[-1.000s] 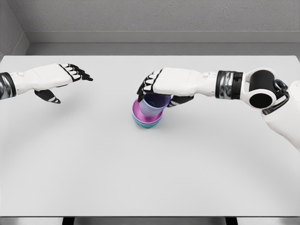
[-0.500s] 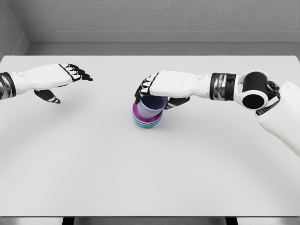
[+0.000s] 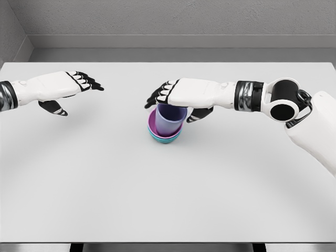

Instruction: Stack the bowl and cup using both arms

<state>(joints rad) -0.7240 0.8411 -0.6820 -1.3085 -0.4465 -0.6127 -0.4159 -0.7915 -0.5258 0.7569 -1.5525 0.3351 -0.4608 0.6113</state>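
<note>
Just above frame centre, the right hand [image 3: 176,97] has let go of the lavender plastic cup [image 3: 169,119], which sits in the nested magenta-and-teal bowls [image 3: 164,136]; at upper left the left hand [image 3: 63,86] hovers, fingers spread.

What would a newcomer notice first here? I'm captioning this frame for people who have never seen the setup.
The eye goes to the only colour on the white table: a lavender cup sitting in a purple bowl nested in a teal bowl, just above centre. The right hand reaches in from the right directly over the cup, fingers extended past its rim. The left hand hovers open at the far left.
</note>
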